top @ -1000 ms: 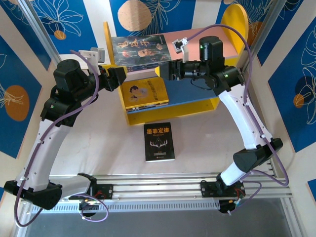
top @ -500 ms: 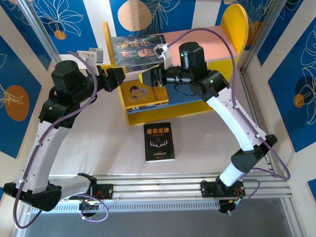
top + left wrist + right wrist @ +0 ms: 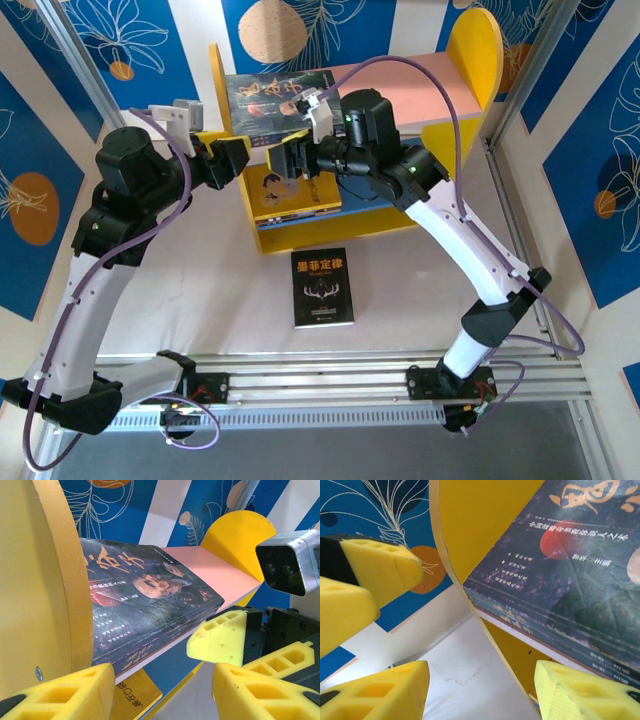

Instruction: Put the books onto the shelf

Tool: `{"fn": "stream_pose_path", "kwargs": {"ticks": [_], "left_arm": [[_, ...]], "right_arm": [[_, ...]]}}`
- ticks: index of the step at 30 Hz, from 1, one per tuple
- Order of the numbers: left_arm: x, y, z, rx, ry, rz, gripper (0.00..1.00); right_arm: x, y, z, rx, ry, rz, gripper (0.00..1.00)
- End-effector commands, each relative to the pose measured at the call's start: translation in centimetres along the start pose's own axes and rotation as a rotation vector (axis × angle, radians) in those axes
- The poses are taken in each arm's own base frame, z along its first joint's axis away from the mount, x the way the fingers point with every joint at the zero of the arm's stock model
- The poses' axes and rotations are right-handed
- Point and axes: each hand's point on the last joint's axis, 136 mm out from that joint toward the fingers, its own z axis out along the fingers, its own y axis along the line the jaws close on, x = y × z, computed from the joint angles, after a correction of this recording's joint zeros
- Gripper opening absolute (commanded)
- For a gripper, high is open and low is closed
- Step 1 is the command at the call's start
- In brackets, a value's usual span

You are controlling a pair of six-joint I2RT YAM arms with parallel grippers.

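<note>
1. Two dark portrait books (image 3: 275, 100) lie stacked flat at the left end of the shelf's (image 3: 300, 236) pink upper board (image 3: 420, 85). They sit against the straight yellow side (image 3: 215, 80), just beyond both tools.
2. To the right of that stack, free pink board runs to the rounded yellow side (image 3: 475, 45).
3. The yellow book (image 3: 295, 190) lies flat on the blue lower board (image 3: 385, 215), directly under the right tool (image 3: 285, 163). Its near edge is close to the board's front lip.
4. A black antler-cover book (image 3: 322, 288) lies flat on the white worktop (image 3: 200, 290), closer to the arm bases than either tool. It is just in front of the shelf, with open worktop on its other sides.
5. The left tool (image 3: 240, 160) has its jaws apart and nothing between them. It sits just outside the straight side's front edge and points toward the right tool. The left arm climbs from its base with the elbow out to the left and the forearm reaching inward.
6. The right tool also has its jaws apart and grips nothing. It faces the left tool across that front edge, near it but not touching. The right arm arches up and reaches left across the shelf front.
</note>
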Motion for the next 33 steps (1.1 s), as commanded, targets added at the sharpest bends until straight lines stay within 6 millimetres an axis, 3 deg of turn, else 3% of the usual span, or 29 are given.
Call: {"fn": "stream_pose_path", "kwargs": {"ticks": [1,33], "left_arm": [[-0.3,0.1,-0.5,-0.015,-0.017,0.022,0.55],[-0.2,0.3,-0.6,-0.018,-0.014,0.028,0.55]], "right_arm": [[-1.1,0.0,0.0,0.022,-0.029,-0.034,0.58],[-1.2,-0.8,1.5,0.018,0.003,-0.042,0.59]]}}
